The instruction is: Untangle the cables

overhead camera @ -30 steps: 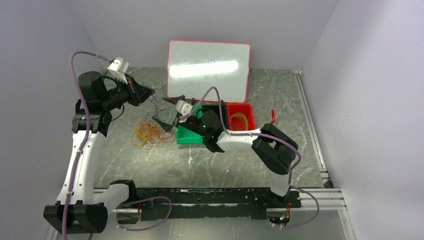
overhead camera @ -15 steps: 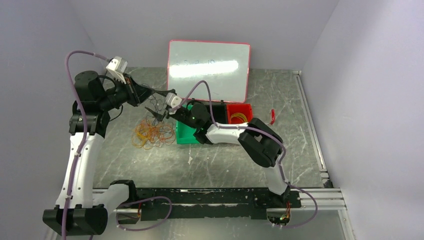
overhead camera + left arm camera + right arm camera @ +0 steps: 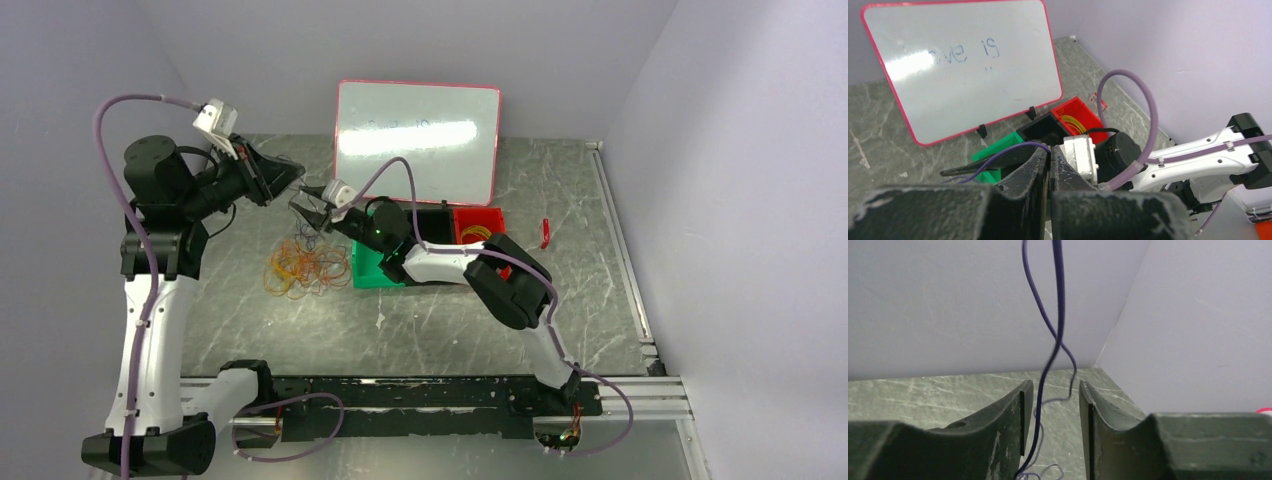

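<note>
Holding the dark cable (image 3: 1015, 148) pinched between tightly closed fingers, our left gripper (image 3: 1050, 161) has it raised above the table (image 3: 450, 320), so that two strands hang from the grip, crossing each other and still running down to the tangle. Just beside those closed tips, our right gripper (image 3: 1054, 405) stands with its jaws apart and the same cable dropping straight down through the gap. It lies closer to the left-hand finger (image 3: 1015, 410) than to the other, and we cannot tell whether it touches either. We judge this a setup for a second hold lower on the strand, giving us two anchor points to pull apart or slide along. Below both sets of fingers, a little toward the near edge, the heap of orange and yellow cables (image 3: 305, 268) rests on the table, with thin dark loops trailing down to it. To the right of the heap sits a green bin (image 3: 368, 272), and beyond that a red bin (image 3: 500, 225) with yellow loops already inside.
</note>
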You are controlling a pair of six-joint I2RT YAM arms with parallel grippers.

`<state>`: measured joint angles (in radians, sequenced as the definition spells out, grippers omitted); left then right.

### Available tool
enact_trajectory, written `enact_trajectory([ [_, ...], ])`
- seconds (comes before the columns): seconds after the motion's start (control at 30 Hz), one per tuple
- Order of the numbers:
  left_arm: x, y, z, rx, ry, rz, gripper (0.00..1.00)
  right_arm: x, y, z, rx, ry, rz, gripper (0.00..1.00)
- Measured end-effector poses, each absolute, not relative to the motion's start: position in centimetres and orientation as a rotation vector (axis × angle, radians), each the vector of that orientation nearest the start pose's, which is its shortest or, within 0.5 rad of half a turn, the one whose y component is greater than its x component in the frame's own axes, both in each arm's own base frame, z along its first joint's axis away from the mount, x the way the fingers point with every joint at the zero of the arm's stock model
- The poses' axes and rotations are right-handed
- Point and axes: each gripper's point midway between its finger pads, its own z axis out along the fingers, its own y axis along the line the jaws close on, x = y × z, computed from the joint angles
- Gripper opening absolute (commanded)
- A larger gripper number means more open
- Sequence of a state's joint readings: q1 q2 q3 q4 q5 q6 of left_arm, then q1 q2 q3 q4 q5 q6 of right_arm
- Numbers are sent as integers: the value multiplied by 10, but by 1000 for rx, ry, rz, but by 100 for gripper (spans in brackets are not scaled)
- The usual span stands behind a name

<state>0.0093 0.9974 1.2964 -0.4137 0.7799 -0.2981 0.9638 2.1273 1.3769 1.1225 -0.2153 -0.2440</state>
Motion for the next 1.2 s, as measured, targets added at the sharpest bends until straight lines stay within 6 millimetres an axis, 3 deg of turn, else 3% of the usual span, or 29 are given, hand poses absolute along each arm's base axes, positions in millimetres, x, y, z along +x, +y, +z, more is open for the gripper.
enact_trajectory([
  [0.4,264,-136,496,335,1500,-924,7,348,538,256,-750,995,828,33],
  [0.67,270,-137,529,324,1442,-943,7,344,542,244,-740,1036,862,33],
  [0.8,276,-133,547,299,1407,-915,7,337,544,224,-755,1079,861,33],
  [1.03,285,-123,590,266,1315,-850,7,329,546,170,-796,1184,853,33],
  [1.2,296,-117,613,239,1270,-812,7,327,548,154,-811,1226,841,32],
])
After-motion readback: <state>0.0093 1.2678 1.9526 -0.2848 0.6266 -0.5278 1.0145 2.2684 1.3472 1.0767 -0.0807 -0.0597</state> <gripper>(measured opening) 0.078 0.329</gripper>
